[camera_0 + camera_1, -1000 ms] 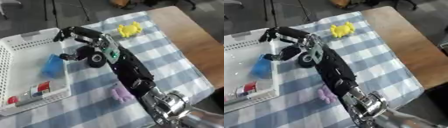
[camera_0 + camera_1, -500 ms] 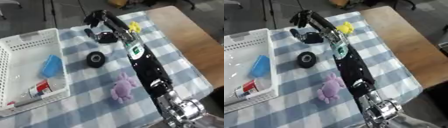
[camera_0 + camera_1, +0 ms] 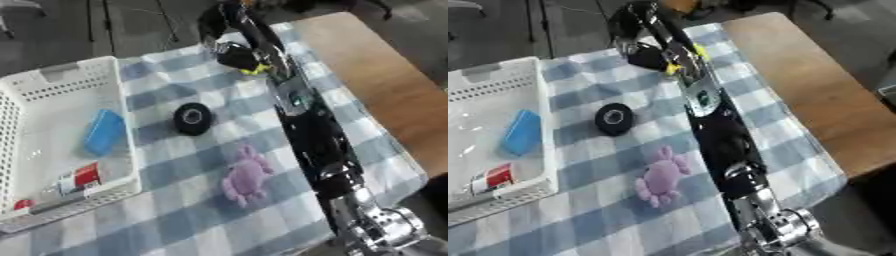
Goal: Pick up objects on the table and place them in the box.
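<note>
Nearest me on the blue-and-white checked tablecloth (image 3: 175, 210) lies a purple soft toy with stubby legs (image 3: 244, 176), just left of my outstretched black right arm (image 3: 315, 135). A little farther and to the left sits a black ring-shaped roll of tape (image 3: 192, 119), on its flat side. Left of both stands the white perforated plastic basket (image 3: 122, 145), already holding a flat blue item (image 3: 103, 132) and a red-and-white tube or packet (image 3: 74, 180). Farthest away, near the table's far edge, my right hand (image 3: 645, 42) reaches over a small yellow toy (image 3: 682, 61); only slivers of yellow show beside and under the dark fingers. The fingers have not curled around it and only hover above. The yellow toy lies right at this hand, well apart from the basket, so I judge the carry must travel left and back toward me. My left hand is not in view.
</note>
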{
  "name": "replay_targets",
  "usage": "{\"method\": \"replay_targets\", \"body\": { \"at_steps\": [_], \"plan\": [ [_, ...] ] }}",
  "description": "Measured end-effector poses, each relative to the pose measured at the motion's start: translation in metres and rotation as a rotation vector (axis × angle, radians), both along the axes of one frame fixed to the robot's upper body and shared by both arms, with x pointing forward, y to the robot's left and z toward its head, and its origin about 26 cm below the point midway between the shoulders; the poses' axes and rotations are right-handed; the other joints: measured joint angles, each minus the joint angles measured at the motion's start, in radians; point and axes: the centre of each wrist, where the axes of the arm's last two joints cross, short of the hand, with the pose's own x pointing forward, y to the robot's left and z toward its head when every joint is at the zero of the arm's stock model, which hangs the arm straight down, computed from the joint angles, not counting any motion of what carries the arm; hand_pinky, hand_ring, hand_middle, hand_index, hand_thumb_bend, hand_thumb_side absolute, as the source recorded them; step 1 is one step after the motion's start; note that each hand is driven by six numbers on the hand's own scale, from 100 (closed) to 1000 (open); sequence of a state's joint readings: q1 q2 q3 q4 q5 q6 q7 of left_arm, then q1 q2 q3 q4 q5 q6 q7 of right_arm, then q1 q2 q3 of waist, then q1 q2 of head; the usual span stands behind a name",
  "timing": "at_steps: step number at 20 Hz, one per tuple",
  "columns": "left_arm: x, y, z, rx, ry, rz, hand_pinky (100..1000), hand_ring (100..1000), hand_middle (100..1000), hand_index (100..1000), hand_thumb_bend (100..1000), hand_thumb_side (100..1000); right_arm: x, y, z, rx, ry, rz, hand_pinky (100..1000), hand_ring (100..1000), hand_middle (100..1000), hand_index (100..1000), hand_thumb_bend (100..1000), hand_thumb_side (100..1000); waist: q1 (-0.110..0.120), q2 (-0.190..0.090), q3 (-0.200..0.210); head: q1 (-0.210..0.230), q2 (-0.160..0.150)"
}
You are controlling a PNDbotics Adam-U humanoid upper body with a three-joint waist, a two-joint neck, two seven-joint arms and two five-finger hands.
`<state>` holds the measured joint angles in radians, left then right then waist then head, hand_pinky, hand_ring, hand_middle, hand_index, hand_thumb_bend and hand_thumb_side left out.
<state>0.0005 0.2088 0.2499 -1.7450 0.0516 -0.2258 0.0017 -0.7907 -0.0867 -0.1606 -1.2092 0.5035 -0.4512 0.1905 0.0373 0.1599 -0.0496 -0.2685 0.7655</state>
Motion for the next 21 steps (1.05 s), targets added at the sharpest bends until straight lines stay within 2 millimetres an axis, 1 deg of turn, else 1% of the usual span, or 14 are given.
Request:
{"method": "replay_targets", "body": {
  "at_steps": [2, 6, 14, 18, 19, 20, 21],
  "plan": [
    [0.0, 0.0, 0.0, 0.001, 0.0, -0.001, 501, 649, 686, 713, 425, 890, -0.002, -0.001, 0.006, 0.018, 0.014, 0.006, 514, 517, 512, 672, 197, 391, 0.0, 0.0, 0.0, 0.0, 0.0],
    [0.0, 0.0, 0.0, 0.001, 0.0, -0.002, 501, 648, 686, 713, 425, 891, -0.007, -0.008, 0.011, 0.043, 0.039, 0.027, 512, 510, 505, 672, 190, 392, 0.0, 0.0, 0.0, 0.001, 0.0],
    [0.0, 0.0, 0.0, 0.001, 0.0, -0.002, 501, 647, 687, 714, 425, 891, -0.01, -0.023, 0.011, 0.082, 0.091, 0.083, 508, 501, 493, 672, 180, 403, 0.0, 0.0, -0.004, 0.001, 0.0],
    [0.0, 0.0, 0.0, 0.001, 0.0, -0.001, 501, 647, 688, 720, 425, 890, -0.011, -0.032, 0.012, 0.081, 0.091, 0.096, 512, 503, 496, 681, 204, 394, 0.0, 0.0, -0.005, 0.001, 0.0],
    [0.0, 0.0, 0.0, 0.001, 0.0, -0.001, 501, 646, 689, 721, 425, 890, -0.011, -0.034, 0.013, 0.077, 0.087, 0.1, 520, 509, 505, 695, 244, 377, 0.0, 0.0, -0.005, 0.001, 0.0],
    [0.0, 0.0, 0.0, 0.0, 0.0, 0.0, 501, 646, 689, 721, 425, 890, -0.011, -0.036, 0.013, 0.069, 0.081, 0.103, 520, 509, 505, 695, 244, 377, 0.0, 0.0, -0.005, 0.0, 0.0],
    [0.0, 0.0, 0.0, 0.0, 0.001, 0.0, 501, 646, 689, 721, 425, 890, -0.011, -0.039, 0.015, 0.057, 0.073, 0.109, 523, 511, 508, 702, 262, 372, 0.0, 0.0, -0.005, 0.0, 0.0]
  ]
}}
